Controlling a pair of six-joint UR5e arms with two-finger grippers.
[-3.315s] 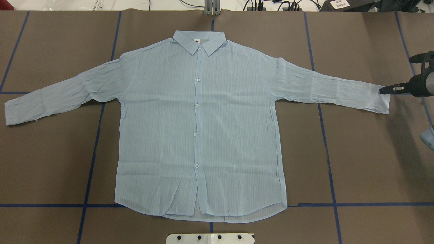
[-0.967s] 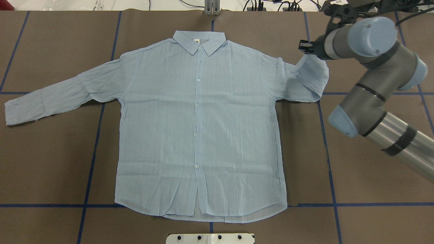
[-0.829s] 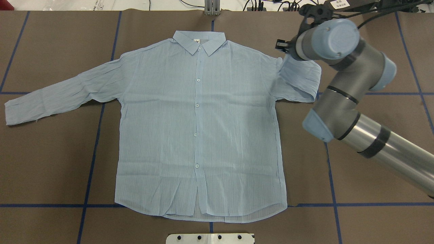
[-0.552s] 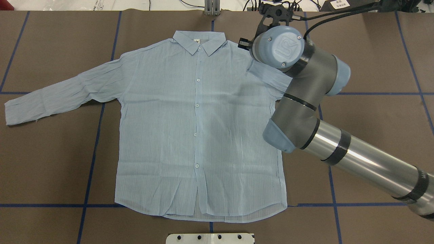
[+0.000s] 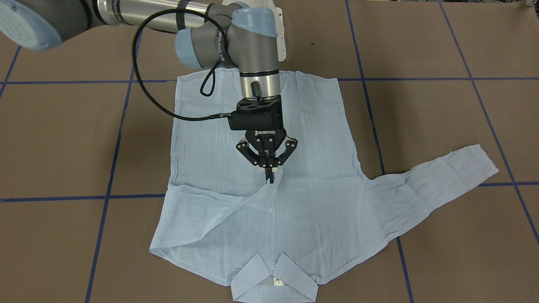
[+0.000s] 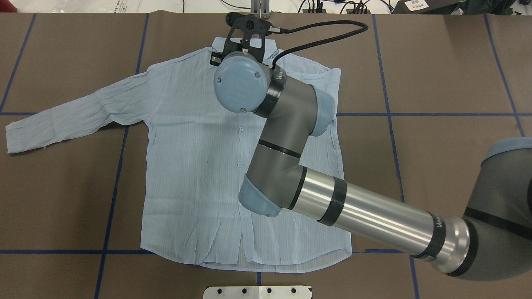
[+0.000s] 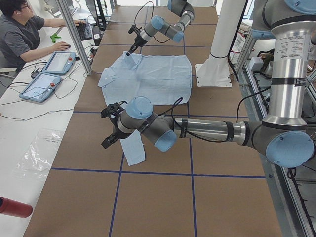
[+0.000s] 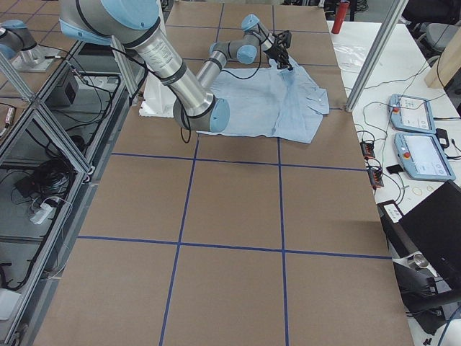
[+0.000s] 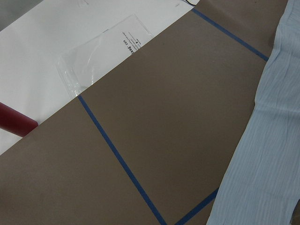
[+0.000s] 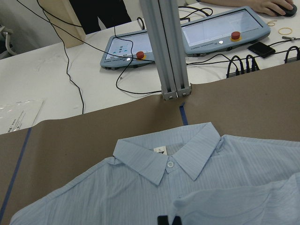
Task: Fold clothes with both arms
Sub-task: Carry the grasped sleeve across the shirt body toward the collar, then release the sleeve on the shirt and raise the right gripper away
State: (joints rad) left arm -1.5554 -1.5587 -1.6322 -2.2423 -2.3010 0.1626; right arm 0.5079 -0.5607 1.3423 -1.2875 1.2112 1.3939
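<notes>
Near the table's [image 5: 421,42] operator-side edge, the right gripper [image 5: 269,176], closed on the sleeve cuff [image 5: 265,192], holds it over the shirt [image 5: 320,168] for folding; left gripper [image 7: 111,134] state cannot be told.

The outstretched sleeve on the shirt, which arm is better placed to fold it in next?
Left. The left pincer is beside the cuff of the outstretched sleeve, while the right pincer is shut on the folded sleeve over the shirt front.
</notes>
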